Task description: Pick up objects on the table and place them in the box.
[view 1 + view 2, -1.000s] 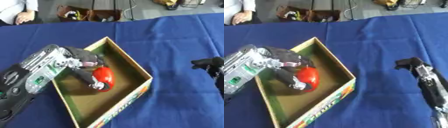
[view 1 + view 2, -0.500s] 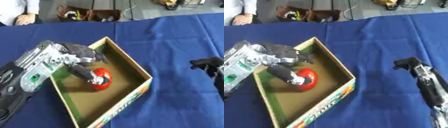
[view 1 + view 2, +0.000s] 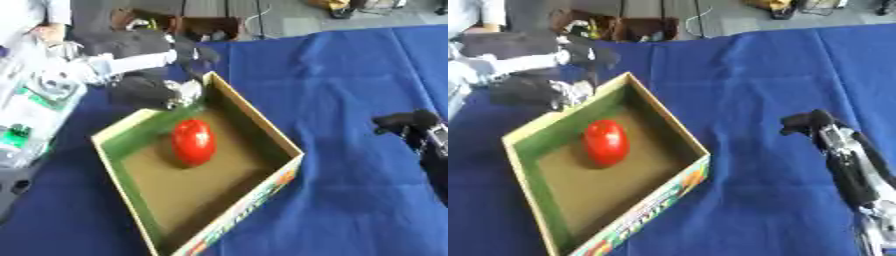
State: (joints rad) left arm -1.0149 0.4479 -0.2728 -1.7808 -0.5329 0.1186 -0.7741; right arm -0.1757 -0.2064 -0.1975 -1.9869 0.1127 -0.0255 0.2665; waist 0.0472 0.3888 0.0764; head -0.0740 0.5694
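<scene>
A red rounded object [image 3: 193, 141] lies on the brown floor of the open cardboard box [image 3: 255, 118], toward its far-left side, with nothing touching it. My left hand [image 3: 147, 80] hovers over the box's far-left corner, blurred, its fingers spread and relaxed and holding nothing. My right hand [image 3: 805, 122] hovers above the blue cloth to the right of the box and well apart from it. Its dark fingers are curled in with nothing in them.
The blue cloth [image 3: 341, 65] covers the whole table. Beyond its far edge, on the floor, stands a brown carton [image 3: 203, 26] with clutter in it. The box's printed side wall [image 3: 658, 200] faces the near right.
My left hand has let go of the red object and risen back to the left, out over the box's far rim. The object now lies alone inside. The right hand stays put.
</scene>
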